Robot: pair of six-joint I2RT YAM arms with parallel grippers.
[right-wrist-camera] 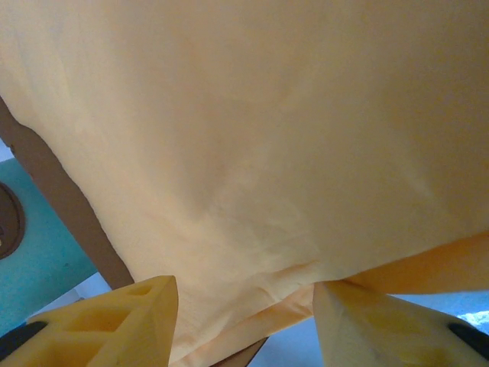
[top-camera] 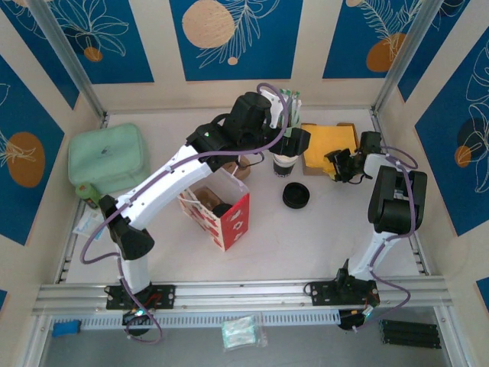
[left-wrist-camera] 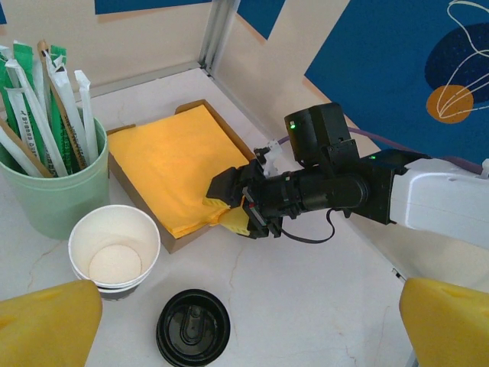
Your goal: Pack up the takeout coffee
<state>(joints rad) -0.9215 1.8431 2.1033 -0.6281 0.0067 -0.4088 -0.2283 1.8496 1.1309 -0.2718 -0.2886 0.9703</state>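
The red-and-white bag (top-camera: 229, 218) stands open at the table's middle. A black round lid over a brownish side shows in its mouth, seemingly the takeout coffee (top-camera: 221, 208). My left gripper (top-camera: 293, 145) hovers open above a lidless white cup (left-wrist-camera: 114, 248); in the left wrist view the left gripper (left-wrist-camera: 244, 306) has nothing between its yellow fingers. My right gripper (top-camera: 338, 164) reaches into the stack of yellow napkins (left-wrist-camera: 179, 164). In the right wrist view the right gripper (right-wrist-camera: 244, 306) has its jaws apart, with the napkin edge (right-wrist-camera: 252, 191) lying between them.
A loose black lid (left-wrist-camera: 192, 327) lies on the table beside the white cup. A green cup of wrapped straws (left-wrist-camera: 53, 183) stands behind it. The napkins rest in a brown tray (left-wrist-camera: 172, 243). A green pouch (top-camera: 107, 157) sits at the far left.
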